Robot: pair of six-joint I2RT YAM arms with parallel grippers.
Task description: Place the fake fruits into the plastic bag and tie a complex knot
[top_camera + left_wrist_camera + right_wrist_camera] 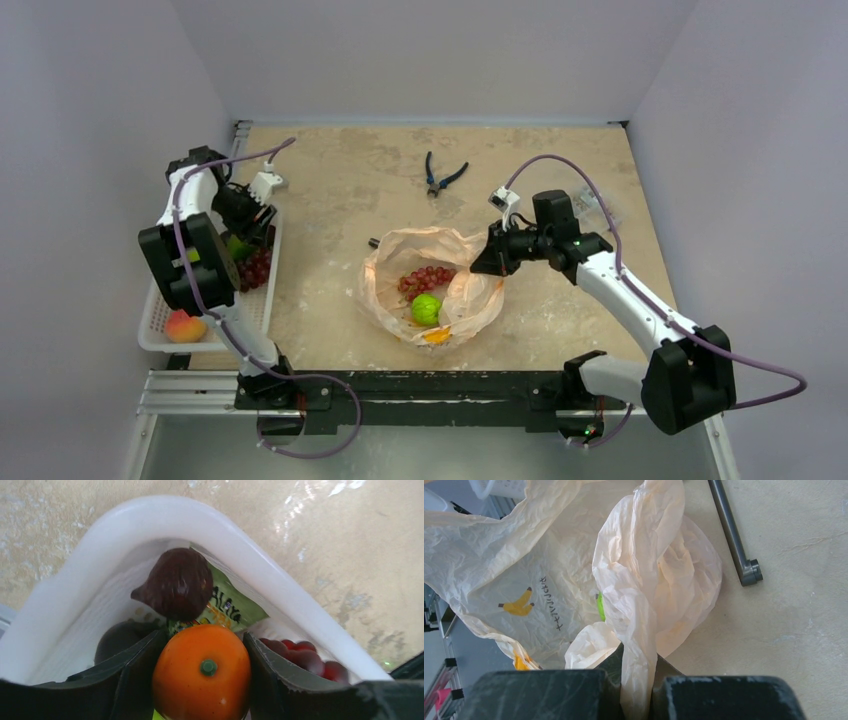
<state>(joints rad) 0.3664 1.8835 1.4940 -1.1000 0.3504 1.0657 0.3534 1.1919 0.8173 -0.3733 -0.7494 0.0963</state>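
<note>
Left wrist view: citrus point(200, 690) cut off by bottom edge; dark fruit point(114, 639) partly hidden behind left pincer point(203, 636), red grapes behind right pincer. Right wrist view: green fruit point(600, 607) mostly concealed by plastic bag point(549, 565) folds.

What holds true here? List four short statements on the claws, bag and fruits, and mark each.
1. The left claw grips a round orange plastic citrus fruit. True.
2. The right claw is open and empty. False: it is shut on a twisted strip of the thin peach plastic bag.
3. The bag holds no fruit. False: a red grape bunch and a round green fruit lie inside.
4. Dark-handled metal pliers lie on the table beyond the bag. True.
</note>
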